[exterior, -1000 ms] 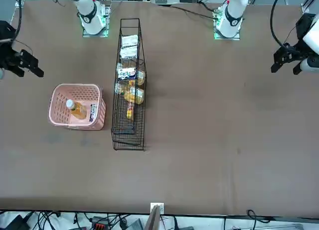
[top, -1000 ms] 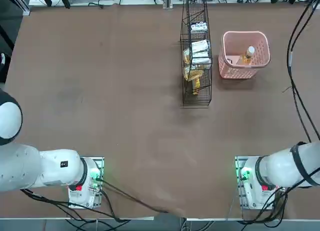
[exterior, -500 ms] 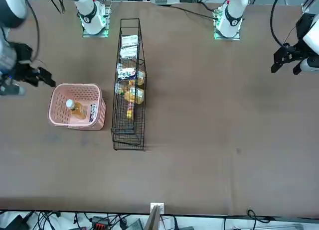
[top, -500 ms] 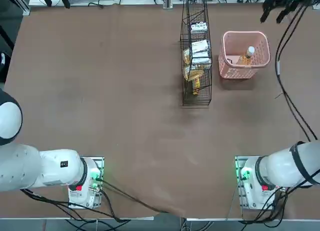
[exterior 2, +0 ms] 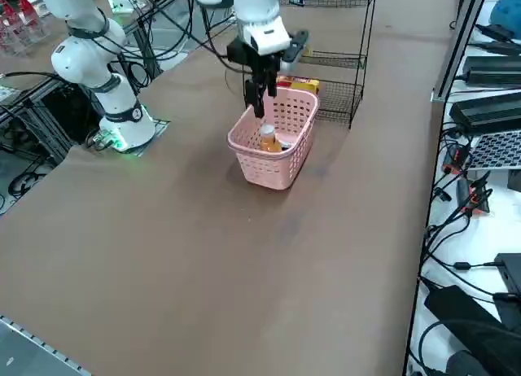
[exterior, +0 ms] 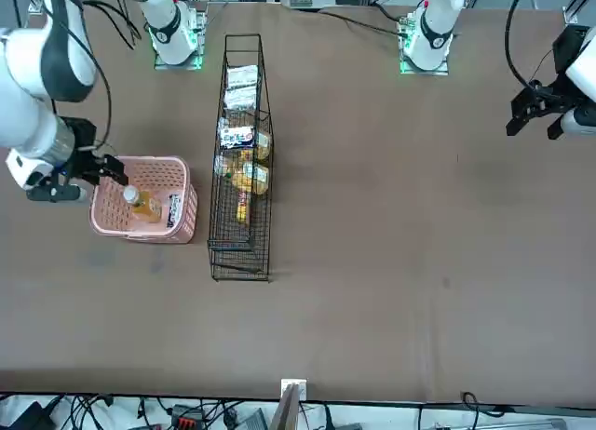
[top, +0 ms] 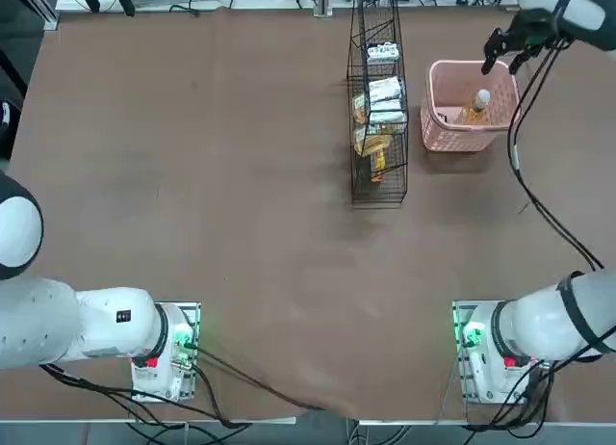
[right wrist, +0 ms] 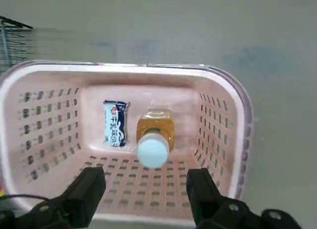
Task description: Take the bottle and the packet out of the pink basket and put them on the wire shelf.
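Bottle: you'll find the bottle [right wrist: 154,135] standing upright inside the pink basket [right wrist: 29,135], amber body, white cap up. In the top view it sits in the upper right of the frame [top: 475,107]; in the front view it is at centre left [exterior: 140,204].
Packet: the packet [right wrist: 116,123] lies flat on the basket floor just beside the bottle. Only the wrist view gives you its whole face; the front view shows a sliver of it [exterior: 173,211] against the basket wall nearest the shelf, and in the side view you can barely make it out.
Pink basket: it stands on the brown table [top: 241,175], upper right of the top view [top: 441,132], beside the wire shelf but apart from it.
Wire shelf: the wire shelf [top: 377,98] runs lengthwise at top centre of the top view, stocked with white and yellow packets [top: 385,106]. The front view shows it [exterior: 242,160] just right of the basket.
Right gripper: your right gripper [right wrist: 146,192] hangs above the basket's rim with its fingers spread wide and nothing between them. The side view shows it [exterior 2: 257,107] pointing down over the basket's far edge, clear of the bottle; the top view puts it [top: 504,52] at the basket's upper right corner.
Wrist view extra: both black fingertips [right wrist: 89,187] frame the bottle cap from above.
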Tool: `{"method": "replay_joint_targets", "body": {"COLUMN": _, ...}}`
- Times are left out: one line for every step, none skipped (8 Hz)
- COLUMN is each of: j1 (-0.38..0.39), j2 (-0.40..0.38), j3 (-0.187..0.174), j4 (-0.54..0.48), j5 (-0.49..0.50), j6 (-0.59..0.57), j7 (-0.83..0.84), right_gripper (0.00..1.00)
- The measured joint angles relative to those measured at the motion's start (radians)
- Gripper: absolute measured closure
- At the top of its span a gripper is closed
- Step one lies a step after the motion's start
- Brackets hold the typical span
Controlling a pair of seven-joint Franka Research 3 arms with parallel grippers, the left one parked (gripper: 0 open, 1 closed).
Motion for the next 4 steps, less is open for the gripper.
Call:
{"method": "replay_joint_targets", "body": {"j1": 0.0, "j2": 0.009, "j3": 0.003, "j4": -0.038, "j5": -0.001, "j6": 0.063, "j7": -0.003, "right_gripper": 0.01}}
{"method": "replay_joint_targets", "body": {"j1": 0.0, "j2": 0.019, "j3": 0.004, "j4": -0.067, "j5": -0.001, "j6": 0.112, "j7": -0.005, "right_gripper": 0.03}}
{"method": "replay_joint_targets", "body": {"j1": 0.0, "j2": 0.033, "j3": 0.005, "j4": -0.084, "j5": -0.001, "j6": 0.144, "j7": -0.01, "right_gripper": 0.03}}
{"method": "replay_joint_targets", "body": {"j1": 0.0, "j2": 0.045, "j3": 0.005, "j4": -0.09, "j5": -0.001, "j6": 0.16, "j7": -0.023, "right_gripper": 0.04}}
